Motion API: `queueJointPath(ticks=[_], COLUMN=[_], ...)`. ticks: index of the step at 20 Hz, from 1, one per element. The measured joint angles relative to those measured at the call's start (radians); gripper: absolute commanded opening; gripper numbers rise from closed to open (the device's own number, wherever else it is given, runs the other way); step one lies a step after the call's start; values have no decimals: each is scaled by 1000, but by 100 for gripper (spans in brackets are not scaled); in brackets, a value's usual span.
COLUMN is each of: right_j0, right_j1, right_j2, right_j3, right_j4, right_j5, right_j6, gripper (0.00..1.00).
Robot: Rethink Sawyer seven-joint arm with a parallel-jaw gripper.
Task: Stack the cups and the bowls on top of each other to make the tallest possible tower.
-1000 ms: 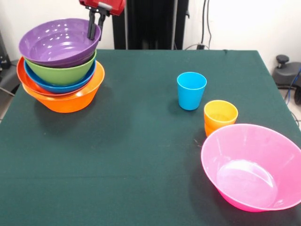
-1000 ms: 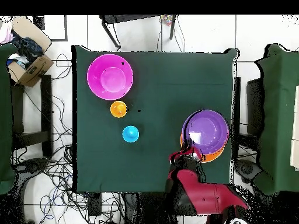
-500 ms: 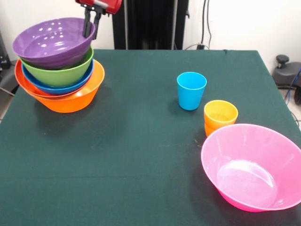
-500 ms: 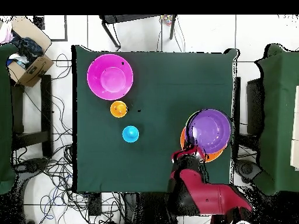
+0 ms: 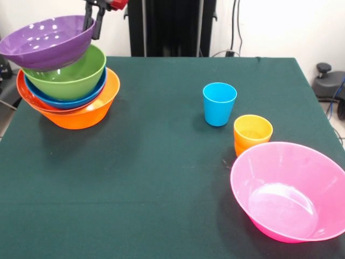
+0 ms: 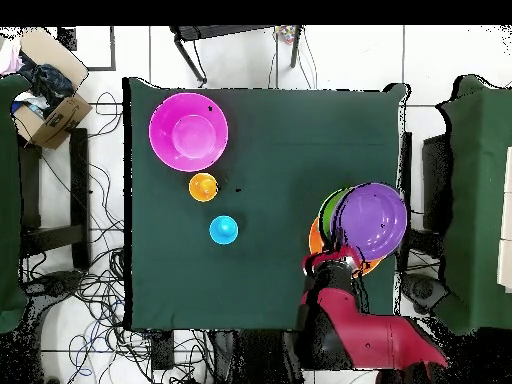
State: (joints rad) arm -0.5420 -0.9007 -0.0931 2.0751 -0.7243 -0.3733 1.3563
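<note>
Currently I am watching my gripper pinching the purple bowl by its rim, tilting at ten o'clock over the tower, possibly slipping or toppling it.

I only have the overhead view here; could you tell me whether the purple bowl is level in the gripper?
Observer: No. In the front view the purple bowl is tilted, with its rim highest where the gripper pinches it.
Operator: Thank you. Which bowls lie under it? I can make out only green and orange.
Observer: Four, nested: the green bowl on top, then the blue bowl, a red-orange bowl showing only its rim, and the big orange bowl as the base.
Operator: And is the small cup beside the pink bowl a single one?
Observer: No, the yellow cup sits inside an orange cup.
</note>
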Motion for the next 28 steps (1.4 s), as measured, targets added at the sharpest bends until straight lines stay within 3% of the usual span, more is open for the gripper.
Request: queueJointPath(ticks=[21,28], right_j0=[7,41], right_j1=[-9,3], right_j2=[12,-1], right_j3=[2,3], right_j4=[0,1], right_j5=[0,-7], right_j6=[0,0], gripper=[0,0])
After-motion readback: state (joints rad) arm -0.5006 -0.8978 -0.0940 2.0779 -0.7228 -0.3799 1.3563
